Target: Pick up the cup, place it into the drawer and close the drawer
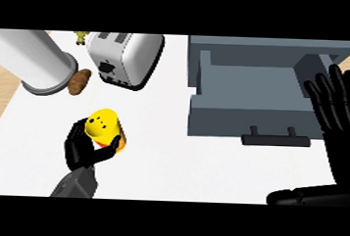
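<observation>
A yellow cup (104, 123) with an orange band lies tilted in my left hand (86, 148), whose fingers and thumb curl round its lower part, at the left of the white counter. The grey drawer (251, 88) stands pulled open at the upper right, its inside bare, its dark handle (276, 139) facing me. My right hand (338, 103) is open, fingers straight and pointing up, over the drawer's right side at the view's right edge.
A white toaster (125, 57) stands at the back left of the counter. Beside it stands a large white cylinder (31, 61) with a brown potato-like thing (80, 82) at its end. A small green object (81, 37) shows behind them.
</observation>
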